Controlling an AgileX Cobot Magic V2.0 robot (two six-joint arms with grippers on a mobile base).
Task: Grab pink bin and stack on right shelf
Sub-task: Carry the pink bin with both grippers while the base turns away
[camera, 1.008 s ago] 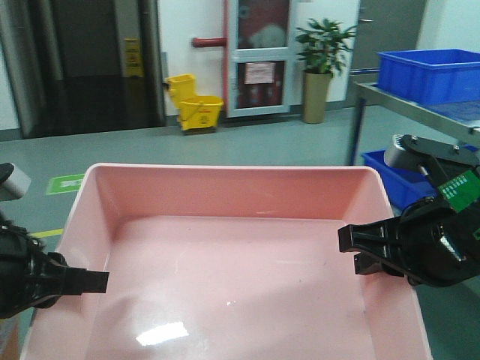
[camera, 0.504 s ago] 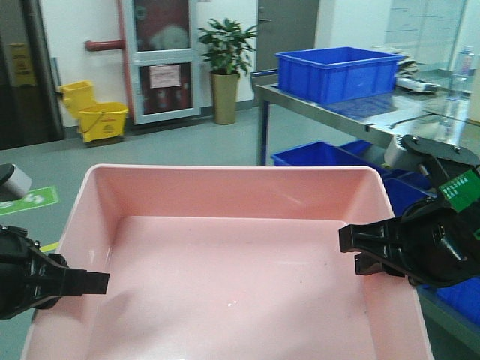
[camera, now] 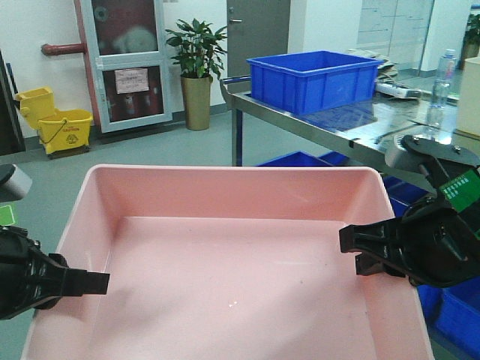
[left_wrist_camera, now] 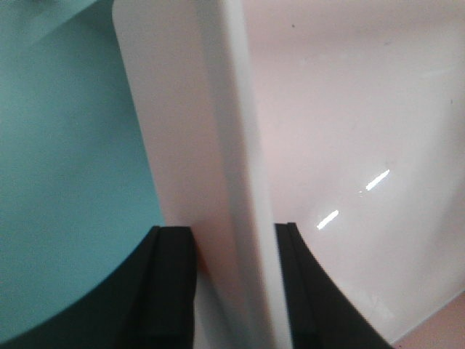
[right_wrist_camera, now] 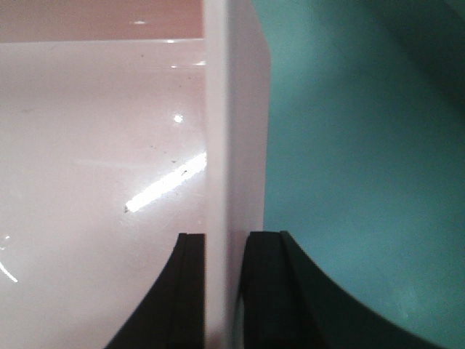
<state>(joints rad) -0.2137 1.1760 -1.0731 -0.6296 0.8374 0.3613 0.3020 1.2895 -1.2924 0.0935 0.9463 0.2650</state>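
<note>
Whole background has slid left since a moment ago: the metal shelf [camera: 352,127] with its blue crate [camera: 311,79] now sits far centre-right, and the yellow mop bucket [camera: 64,127] is way off far left. The pink bin [camera: 240,191] hasn't budged, near and centred. The left gripper [camera: 79,283] jaws are clamped over its left wall, and the right gripper [camera: 360,244] jaws pinch the right wall.

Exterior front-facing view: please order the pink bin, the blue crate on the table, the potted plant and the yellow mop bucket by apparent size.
1. pink bin, nearest the camera.
2. blue crate.
3. potted plant and yellow mop bucket look alike; not ranked.
</note>
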